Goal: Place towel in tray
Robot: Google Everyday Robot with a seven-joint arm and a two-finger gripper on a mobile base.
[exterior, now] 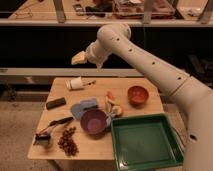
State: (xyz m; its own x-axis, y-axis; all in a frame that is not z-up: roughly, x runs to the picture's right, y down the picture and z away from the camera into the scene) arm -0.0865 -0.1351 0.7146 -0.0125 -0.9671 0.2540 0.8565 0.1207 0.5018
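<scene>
Gripper (79, 58) spread, empty, high over table (95, 145), towel (113, 119) well below beside purple bowl (93, 121)

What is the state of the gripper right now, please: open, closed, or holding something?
Gripper: open, holding nothing, up in the air, above the white cup at the table's far side in this view.
</scene>
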